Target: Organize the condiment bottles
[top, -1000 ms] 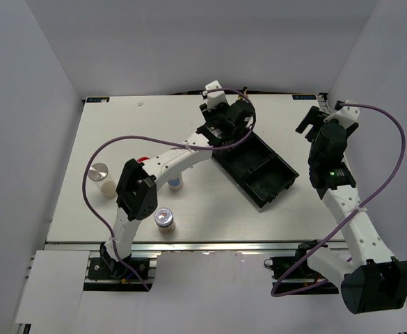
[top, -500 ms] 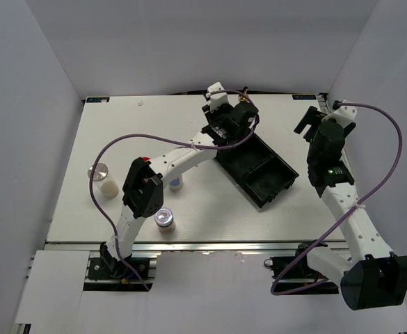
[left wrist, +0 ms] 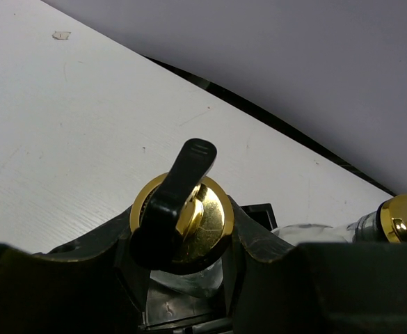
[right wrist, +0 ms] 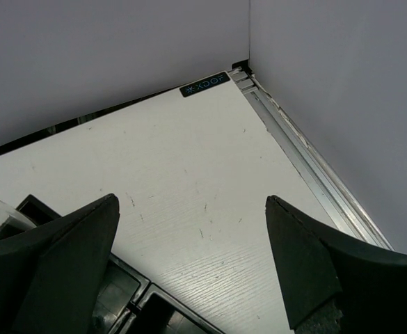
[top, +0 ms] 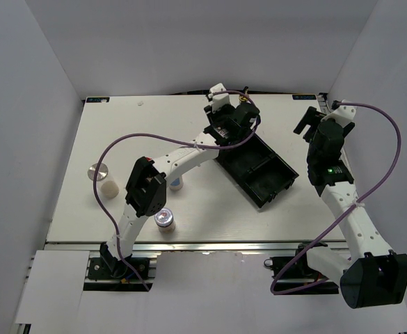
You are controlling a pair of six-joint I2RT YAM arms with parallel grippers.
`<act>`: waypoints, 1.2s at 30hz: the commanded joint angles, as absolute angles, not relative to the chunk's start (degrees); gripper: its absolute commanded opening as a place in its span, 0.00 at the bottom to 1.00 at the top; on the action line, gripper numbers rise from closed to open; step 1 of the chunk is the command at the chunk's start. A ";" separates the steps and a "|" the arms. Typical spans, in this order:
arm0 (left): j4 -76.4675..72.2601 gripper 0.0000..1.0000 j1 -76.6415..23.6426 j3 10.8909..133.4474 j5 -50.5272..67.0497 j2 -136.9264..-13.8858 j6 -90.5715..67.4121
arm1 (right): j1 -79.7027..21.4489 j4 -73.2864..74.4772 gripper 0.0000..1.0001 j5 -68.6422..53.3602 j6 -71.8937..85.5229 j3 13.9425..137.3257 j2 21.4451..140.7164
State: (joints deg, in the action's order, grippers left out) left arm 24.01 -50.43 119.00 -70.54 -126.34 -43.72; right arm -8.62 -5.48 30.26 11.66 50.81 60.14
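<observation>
My left gripper (top: pixel 229 120) is shut on the neck of a tall clear glass bottle (left wrist: pixel 189 278), just under its gold pourer top (left wrist: pixel 210 219) with the black lever. It holds this bottle upright over the far end of the black tray (top: pixel 266 170). A second gold-topped bottle (left wrist: pixel 400 219) stands close on the right. A pale silver-capped shaker (top: pixel 101 177) stands at the left and another (top: pixel 165 220) near the front edge. A third (top: pixel 175 183) shows beside the left arm. My right gripper (right wrist: pixel 190 202) hangs open and holds nothing, off the tray's right end (right wrist: pixel 140 299).
The left arm's elbow (top: pixel 146 189) reaches over the table's near left, close to two shakers. The purple cable (top: pixel 120 149) loops above them. White walls enclose the table on three sides, with a metal rail (right wrist: pixel 307 163) along the right edge.
The left arm's elbow has swung a little to the right while its gripper stays shut on the bottle at the tray's far end. The right arm has barely shifted.
</observation>
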 commanded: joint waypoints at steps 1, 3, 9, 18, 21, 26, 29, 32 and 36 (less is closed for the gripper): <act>18.11 0.46 -50.62 122.17 -72.16 -124.63 -44.21 | -8.35 -6.24 0.89 31.02 12.22 51.42 59.68; 17.41 0.52 -50.54 121.99 -71.72 -124.72 -43.77 | -8.26 -6.50 0.89 31.29 12.22 51.24 59.59; 17.14 0.62 -50.62 122.70 -70.58 -125.33 -42.72 | -8.17 -6.24 0.89 31.03 12.39 51.24 59.85; 15.73 0.83 -50.62 121.90 -67.94 -124.19 -40.35 | -8.26 -6.42 0.89 29.10 11.61 51.50 59.41; 15.65 0.91 -50.62 121.99 -65.48 -123.49 -39.29 | -8.17 -6.42 0.89 27.25 10.81 51.77 59.33; 15.30 0.95 -50.54 121.03 -62.07 -121.21 -37.28 | -8.26 -5.36 0.89 24.09 9.67 52.82 59.94; 15.03 0.98 -50.62 120.59 -59.42 -119.27 -35.87 | -8.17 -3.44 0.89 21.64 9.23 54.14 60.12; 15.64 0.98 -50.62 119.98 -58.45 -116.46 -34.81 | -8.17 -2.81 0.89 16.21 6.96 54.93 59.59; 16.60 0.98 -50.54 118.82 -53.89 -112.15 -29.54 | -8.26 -0.10 0.90 6.35 2.64 56.60 58.80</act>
